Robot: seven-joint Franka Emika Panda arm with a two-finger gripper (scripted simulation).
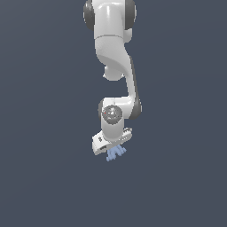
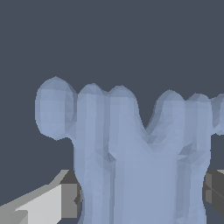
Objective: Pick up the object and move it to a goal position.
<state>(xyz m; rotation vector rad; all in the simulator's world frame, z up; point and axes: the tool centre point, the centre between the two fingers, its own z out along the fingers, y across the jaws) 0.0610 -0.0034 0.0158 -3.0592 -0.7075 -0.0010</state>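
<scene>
The object [image 1: 116, 153] is a small pale blue jagged piece that sticks out just below the white gripper [image 1: 114, 148] at the end of the arm in the exterior view. In the wrist view the object [image 2: 131, 148] fills most of the picture, with its lobed edge pointing away from the hand. It sits between the two fingers [image 2: 65, 199], one against each side. My gripper [image 2: 140, 199] is shut on it. Whether the piece rests on the ground or hangs above it cannot be told.
A plain dark blue-grey surface [image 1: 44, 177] spreads all around the arm. The white arm links [image 1: 113, 53] rise behind the gripper in the exterior view.
</scene>
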